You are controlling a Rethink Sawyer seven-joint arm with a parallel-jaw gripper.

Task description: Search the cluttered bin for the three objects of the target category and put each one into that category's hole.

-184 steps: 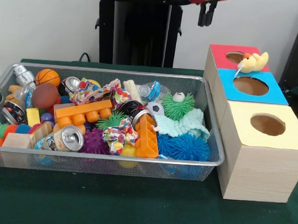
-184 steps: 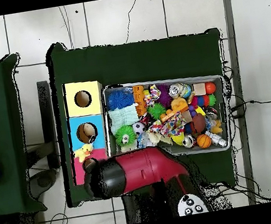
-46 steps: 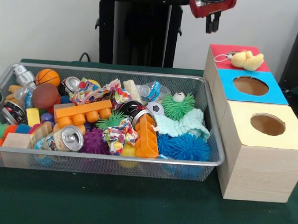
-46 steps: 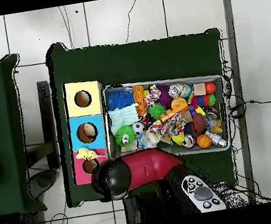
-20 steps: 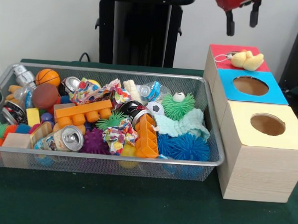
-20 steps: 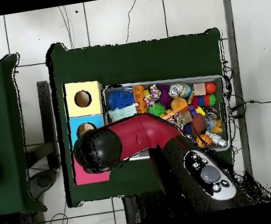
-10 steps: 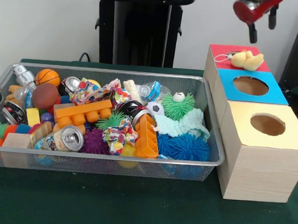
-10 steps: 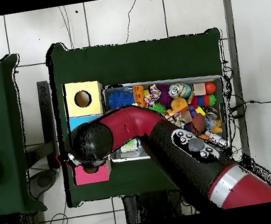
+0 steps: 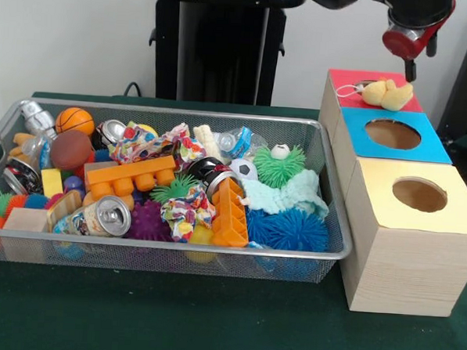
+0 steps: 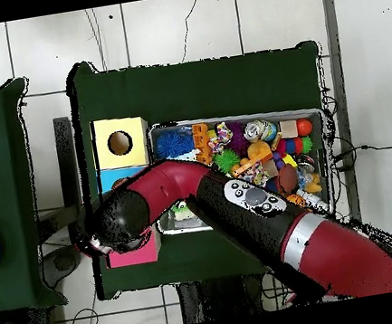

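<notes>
The wire mesh bin stands on the green table, full of mixed toys; in the overhead view its rim shows to the right of my arm. A yellow duckling with a white string lies on the red box top, right beside that box's hole and partly covering it. My gripper hangs open and empty above and just right of the duckling, not touching it. In the overhead view my arm hides the duckling. A yellow rounded thing lies low in the bin's front; I cannot tell what it is.
Three wooden boxes with round holes stand in a row right of the bin: red top, blue top, yellow top. The bin holds orange blocks, spiky balls, cans, a basketball and crumpled cloth.
My gripper has swung from above the bin's far right corner to over the red box's right side. The duckling has come to lie by the red box's hole. The bin's contents have not moved.
</notes>
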